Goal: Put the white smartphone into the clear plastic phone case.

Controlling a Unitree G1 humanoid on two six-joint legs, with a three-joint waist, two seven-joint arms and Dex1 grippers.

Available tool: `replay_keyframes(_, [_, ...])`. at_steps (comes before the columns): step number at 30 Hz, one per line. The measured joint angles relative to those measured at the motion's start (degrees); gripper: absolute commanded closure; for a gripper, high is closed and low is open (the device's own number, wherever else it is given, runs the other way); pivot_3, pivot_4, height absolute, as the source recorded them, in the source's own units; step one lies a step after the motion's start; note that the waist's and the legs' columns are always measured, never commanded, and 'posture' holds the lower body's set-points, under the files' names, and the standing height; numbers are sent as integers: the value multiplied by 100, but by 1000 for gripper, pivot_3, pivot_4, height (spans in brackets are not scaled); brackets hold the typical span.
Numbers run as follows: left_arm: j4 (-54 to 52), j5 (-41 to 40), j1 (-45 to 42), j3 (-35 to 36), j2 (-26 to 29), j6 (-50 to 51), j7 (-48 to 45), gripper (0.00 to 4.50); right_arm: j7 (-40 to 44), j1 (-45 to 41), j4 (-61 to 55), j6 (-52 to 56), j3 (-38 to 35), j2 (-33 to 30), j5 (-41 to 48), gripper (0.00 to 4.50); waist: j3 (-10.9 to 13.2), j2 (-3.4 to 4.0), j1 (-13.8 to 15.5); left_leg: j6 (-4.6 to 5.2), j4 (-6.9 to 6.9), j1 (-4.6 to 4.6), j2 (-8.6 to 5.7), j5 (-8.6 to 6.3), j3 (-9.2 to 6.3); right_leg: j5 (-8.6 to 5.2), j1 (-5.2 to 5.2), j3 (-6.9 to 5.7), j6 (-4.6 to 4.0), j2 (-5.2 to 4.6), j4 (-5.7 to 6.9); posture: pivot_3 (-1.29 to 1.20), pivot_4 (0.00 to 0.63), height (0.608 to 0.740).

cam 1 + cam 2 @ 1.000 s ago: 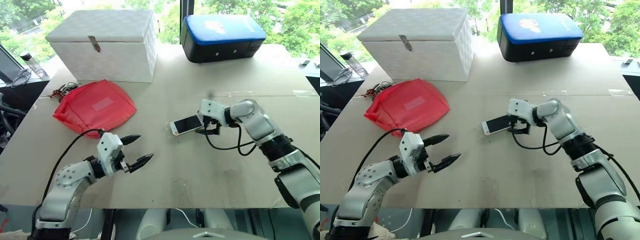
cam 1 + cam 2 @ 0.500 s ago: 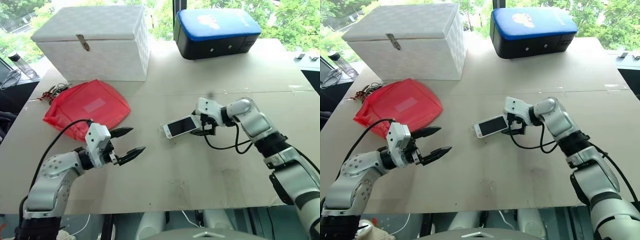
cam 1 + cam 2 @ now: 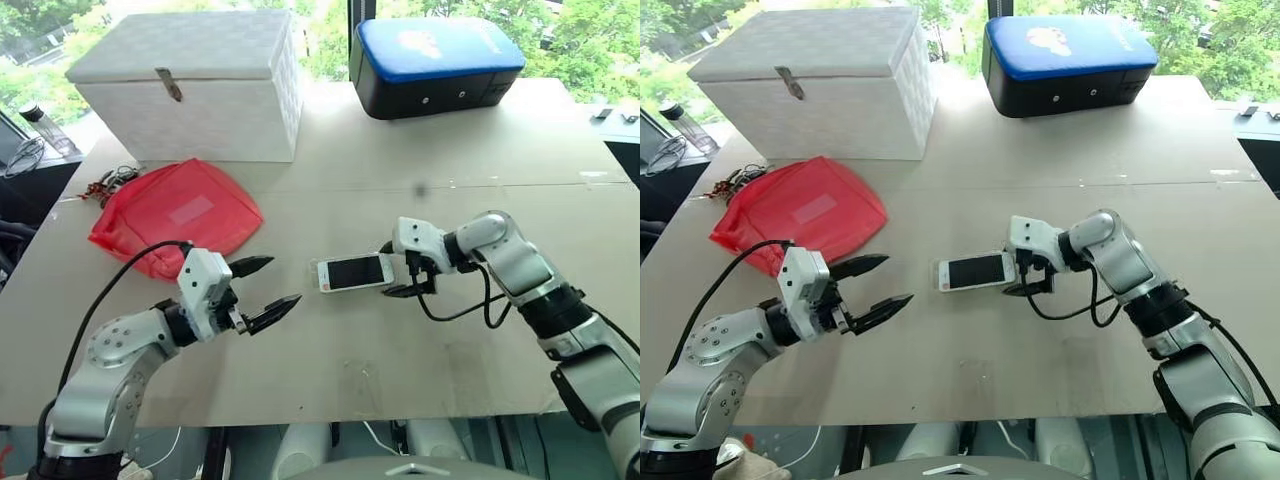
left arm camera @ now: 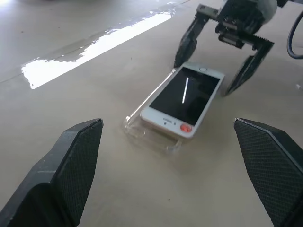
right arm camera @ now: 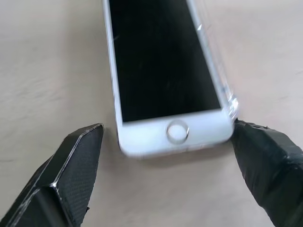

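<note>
place: lab/office | cue: cardboard-topped table (image 3: pixel 400 150) beside windows (image 3: pixel 330 40), trees outside

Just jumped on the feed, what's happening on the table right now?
The flat white smartphone with a dark screen lies screen up on the table, over the thin clear plastic phone case, whose rim sticks out at one end, so it does not look fully seated. The right gripper stands open at the phone's home-button end, fingers straddling it. The left gripper hovers open nearby, pointing toward the phone and holding nothing.
</note>
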Motion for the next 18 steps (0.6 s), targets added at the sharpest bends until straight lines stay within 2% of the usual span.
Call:
replay_keyframes(4, [-126,-38,-227,-12,32,280,104,0,-232,83,-404,365,-23,-74,30,25,3,0,13,0,3,-5,-1,0,-1,0,-1,-1,0,0,-2,0,150,740])
replay_keyframes(10, [-136,-225,-316,-11,195,463,-149,0,-98,18,-1207,910,-113,-336,341,25,4,0,-1,0,0,-3,0,0,-1,0,-1,-1,0,0,-4,0,150,740])
replay_keyframes(18, [126,-288,-145,252,272,321,-516,0,-400,-284,-701,880,253,296,302,25,5,0,-4,0,1,-4,-1,0,0,0,-3,0,0,-1,-7,0,150,740])
